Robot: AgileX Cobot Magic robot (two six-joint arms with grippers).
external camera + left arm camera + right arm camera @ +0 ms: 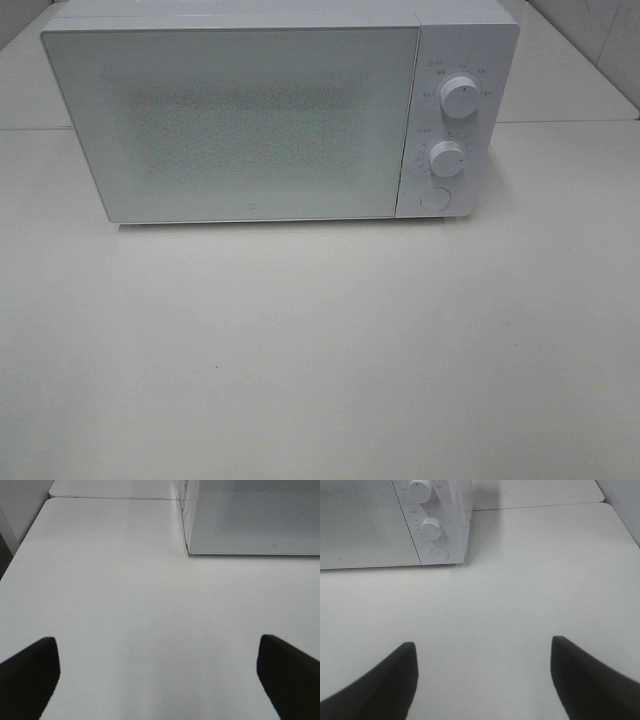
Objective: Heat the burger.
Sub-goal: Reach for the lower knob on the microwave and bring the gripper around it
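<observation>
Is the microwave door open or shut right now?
Shut. The microwave door lies flush with the control panel in the high view, and both wrist views show it closed against the body.

Too small to read: fine markings ringing the upper knob (459, 96) and lower knob (447, 158) of the microwave (470, 30), nine to three o'clock; likewise a tiny logo (249, 213) at six o'clock on its door (230, 60).

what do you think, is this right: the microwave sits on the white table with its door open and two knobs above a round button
Not quite. The microwave door is shut, flush with the front, as the exterior high view shows. The rest holds: it sits on the white table, with the upper knob and lower knob above the round button.
</observation>
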